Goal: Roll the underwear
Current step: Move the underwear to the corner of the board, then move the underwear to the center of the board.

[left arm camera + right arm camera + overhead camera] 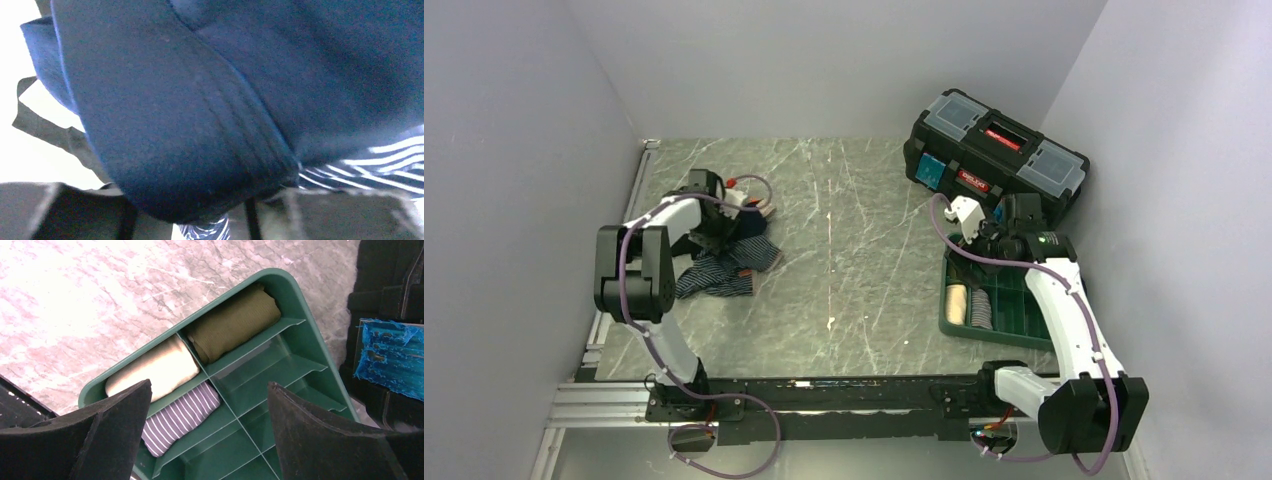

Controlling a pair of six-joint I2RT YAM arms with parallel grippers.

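Note:
The underwear lies in a loose pile at the table's left: a navy white-striped piece (714,276) and a dark navy piece (750,246). My left gripper (724,224) is down in that pile. In the left wrist view the dark navy underwear (200,100) fills the frame, with the striped one (390,165) beneath. It bulges between the blurred fingers of my left gripper (187,212), which stand close on it. My right gripper (210,405) hangs open and holds nothing above the green tray (280,277).
The green tray (1024,322) holds a cream roll (155,367), an olive roll (232,322) and a purple striped roll (180,417); other compartments show bare. A black toolbox (994,155) with a blue patch (392,357) stands behind the tray. Grey walls close both sides.

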